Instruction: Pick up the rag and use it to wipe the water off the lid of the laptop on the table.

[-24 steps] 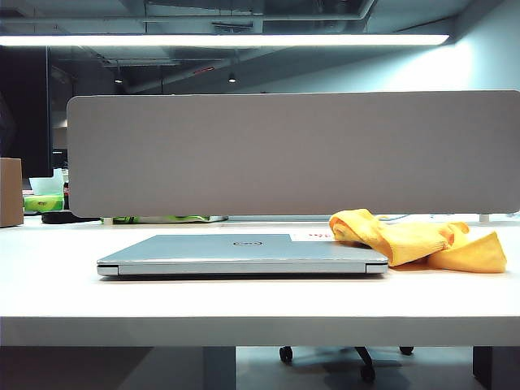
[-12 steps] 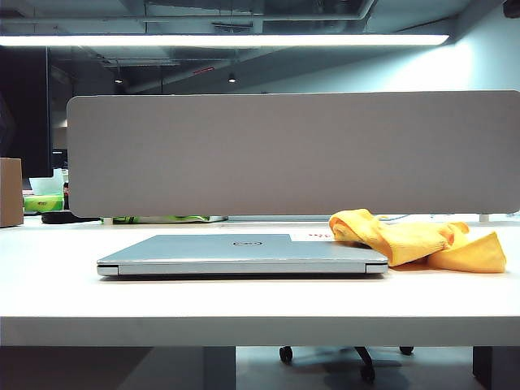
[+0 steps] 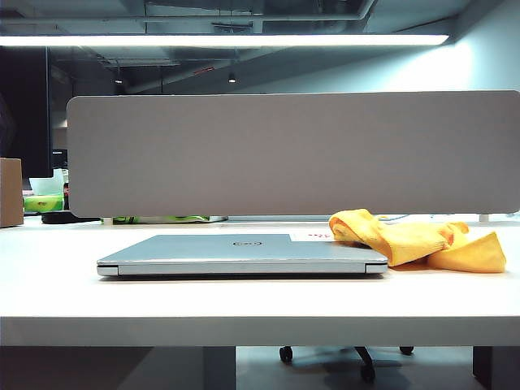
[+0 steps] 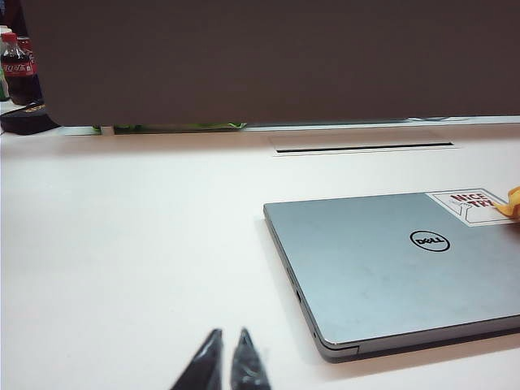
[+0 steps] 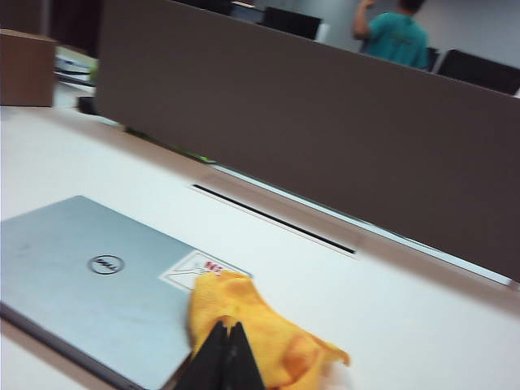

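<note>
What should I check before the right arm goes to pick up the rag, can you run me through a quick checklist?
1. Rag lying free, partly on the laptop, nothing on top: ok.
2. Laptop closed, lid flat: ok.
3. Right gripper open for the grab: not ok, shut.
4. Right gripper lined up with the rag: not ok, rag well below it.
5. Left gripper out of the way: ok, beside the laptop's far side, shut.
6. Water on the lid: cannot tell.

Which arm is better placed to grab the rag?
Right. Its shut end effector points level, high above the rag; the left end effector, also shut, faces bare table beside the laptop.
</note>
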Action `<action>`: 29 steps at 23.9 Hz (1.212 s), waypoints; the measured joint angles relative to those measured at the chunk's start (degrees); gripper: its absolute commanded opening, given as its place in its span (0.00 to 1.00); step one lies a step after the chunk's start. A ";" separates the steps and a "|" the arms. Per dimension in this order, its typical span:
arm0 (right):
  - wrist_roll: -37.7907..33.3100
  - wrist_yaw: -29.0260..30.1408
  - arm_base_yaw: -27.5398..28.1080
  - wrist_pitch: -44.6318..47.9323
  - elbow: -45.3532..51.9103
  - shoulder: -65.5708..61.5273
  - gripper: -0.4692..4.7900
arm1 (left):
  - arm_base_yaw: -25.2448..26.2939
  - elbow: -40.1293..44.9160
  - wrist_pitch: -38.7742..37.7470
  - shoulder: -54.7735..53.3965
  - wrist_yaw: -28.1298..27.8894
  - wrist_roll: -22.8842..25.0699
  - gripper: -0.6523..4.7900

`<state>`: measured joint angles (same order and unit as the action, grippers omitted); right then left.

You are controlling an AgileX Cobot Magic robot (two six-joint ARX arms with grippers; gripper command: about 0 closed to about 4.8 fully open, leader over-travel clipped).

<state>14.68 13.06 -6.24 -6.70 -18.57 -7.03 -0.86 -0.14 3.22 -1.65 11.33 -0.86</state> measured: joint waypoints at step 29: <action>-16.85 -8.15 7.06 4.24 18.29 6.93 0.09 | 0.00 0.00 -0.04 0.04 0.04 0.00 0.16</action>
<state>-2.17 4.91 0.82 -2.46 -0.27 -0.10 -0.86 -0.14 3.18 -1.61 11.38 -0.86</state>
